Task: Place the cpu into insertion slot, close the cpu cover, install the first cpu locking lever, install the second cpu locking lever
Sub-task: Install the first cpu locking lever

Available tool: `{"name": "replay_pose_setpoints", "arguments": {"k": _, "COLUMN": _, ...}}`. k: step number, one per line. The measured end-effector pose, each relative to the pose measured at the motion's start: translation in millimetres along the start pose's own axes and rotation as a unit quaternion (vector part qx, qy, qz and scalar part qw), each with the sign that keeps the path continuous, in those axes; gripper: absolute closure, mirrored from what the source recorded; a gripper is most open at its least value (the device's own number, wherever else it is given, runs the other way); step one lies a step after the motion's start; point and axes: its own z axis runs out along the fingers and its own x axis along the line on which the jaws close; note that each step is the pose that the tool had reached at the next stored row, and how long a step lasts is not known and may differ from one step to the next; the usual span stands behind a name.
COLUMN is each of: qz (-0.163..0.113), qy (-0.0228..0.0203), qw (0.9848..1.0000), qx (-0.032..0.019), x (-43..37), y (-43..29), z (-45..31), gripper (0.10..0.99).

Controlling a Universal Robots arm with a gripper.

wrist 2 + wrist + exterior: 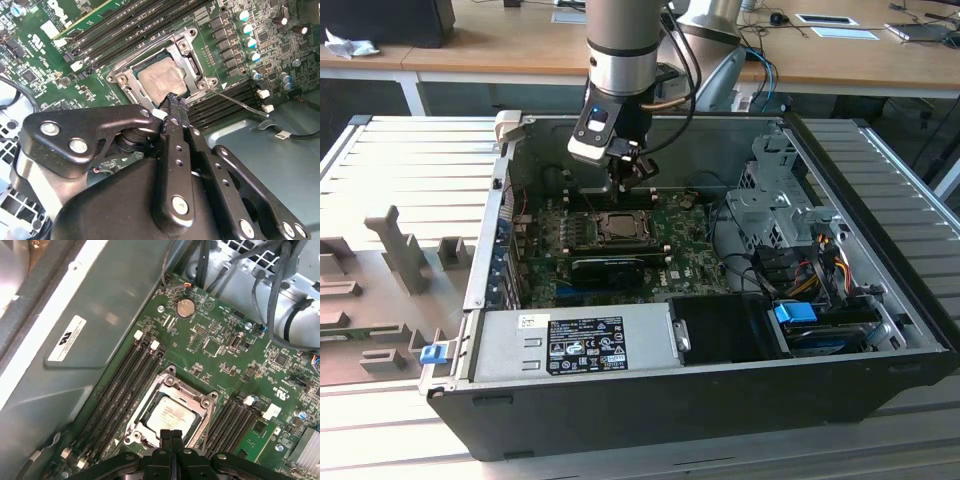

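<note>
The cpu lies flat in the insertion slot on the green motherboard, its pale metal face up. The cpu cover is folded down around it, and the chip shows through its window. The cpu and cover appear again in the first wrist view. A thin locking lever sticks out sideways from the socket's corner over the memory slots. My gripper is shut with nothing held, its tip just over the socket's near edge. In the exterior view the gripper hangs just above the socket.
Black memory slots flank the socket on both sides. A long black card lies in front of it, and the power supply fills the case front. A drive cage and cables crowd the exterior view's right. Case walls enclose the board.
</note>
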Motion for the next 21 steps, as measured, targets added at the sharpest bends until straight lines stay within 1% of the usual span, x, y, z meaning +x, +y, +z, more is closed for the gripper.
{"name": "replay_pose_setpoints", "arguments": {"k": 1, "qz": -0.004, "qy": 0.0002, "qw": 1.0000, "qx": 0.0000, "x": 0.0, "y": 0.0, "z": 0.0, "gripper": 0.980}}
{"name": "replay_pose_setpoints", "arguments": {"k": 4, "qz": -0.025, "qy": 0.0011, "qw": 0.9997, "qx": 0.0003, "x": 0.0, "y": 0.0, "z": 0.0, "gripper": 0.980}}
{"name": "replay_pose_setpoints", "arguments": {"k": 5, "qz": -0.038, "qy": 0.0016, "qw": 0.9993, "qx": 0.0005, "x": 0.0, "y": 0.0, "z": 0.2, "gripper": 0.980}}
{"name": "replay_pose_setpoints", "arguments": {"k": 7, "qz": -0.057, "qy": 0.0024, "qw": 0.9984, "qx": 0.0006, "x": -0.1, "y": 0.1, "z": 0.7, "gripper": 0.980}}
{"name": "replay_pose_setpoints", "arguments": {"k": 8, "qz": -0.068, "qy": 0.0030, "qw": 0.9977, "qx": 0.0006, "x": -0.6, "y": 0.3, "z": 0.9, "gripper": 0.980}}
{"name": "replay_pose_setpoints", "arguments": {"k": 9, "qz": -0.072, "qy": 0.0032, "qw": 0.9974, "qx": 0.0007, "x": -0.8, "y": 0.2, "z": 0.8, "gripper": 0.980}}
{"name": "replay_pose_setpoints", "arguments": {"k": 11, "qz": -0.092, "qy": 0.0040, "qw": 0.9958, "qx": 0.0010, "x": -1.3, "y": 0.0, "z": 0.7, "gripper": 0.980}}
{"name": "replay_pose_setpoints", "arguments": {"k": 12, "qz": -0.096, "qy": 0.0042, "qw": 0.9954, "qx": 0.0010, "x": -1.7, "y": -0.3, "z": 0.7, "gripper": 0.980}}
{"name": "replay_pose_setpoints", "arguments": {"k": 13, "qz": -0.104, "qy": 0.0046, "qw": 0.9945, "qx": 0.0011, "x": -1.9, "y": -0.4, "z": 0.8, "gripper": 0.980}}
{"name": "replay_pose_setpoints", "arguments": {"k": 15, "qz": -0.124, "qy": 0.0054, "qw": 0.9922, "qx": 0.0014, "x": -2.0, "y": -0.5, "z": 0.7, "gripper": 0.980}}
{"name": "replay_pose_setpoints", "arguments": {"k": 17, "qz": -0.147, "qy": 0.0064, "qw": 0.9891, "qx": 0.0016, "x": -2.0, "y": -0.5, "z": 0.8, "gripper": 0.980}}
{"name": "replay_pose_setpoints", "arguments": {"k": 18, "qz": -0.155, "qy": 0.0068, "qw": 0.9878, "qx": 0.0017, "x": -2.0, "y": -0.5, "z": 0.8, "gripper": 0.980}}
{"name": "replay_pose_setpoints", "arguments": {"k": 20, "qz": -0.186, "qy": 0.0081, "qw": 0.9825, "qx": 0.0020, "x": -2.0, "y": -0.5, "z": 0.7, "gripper": 0.980}}
{"name": "replay_pose_setpoints", "arguments": {"k": 21, "qz": -0.197, "qy": 0.0086, "qw": 0.9804, "qx": 0.0021, "x": -2.0, "y": -0.5, "z": 0.7, "gripper": 0.980}}
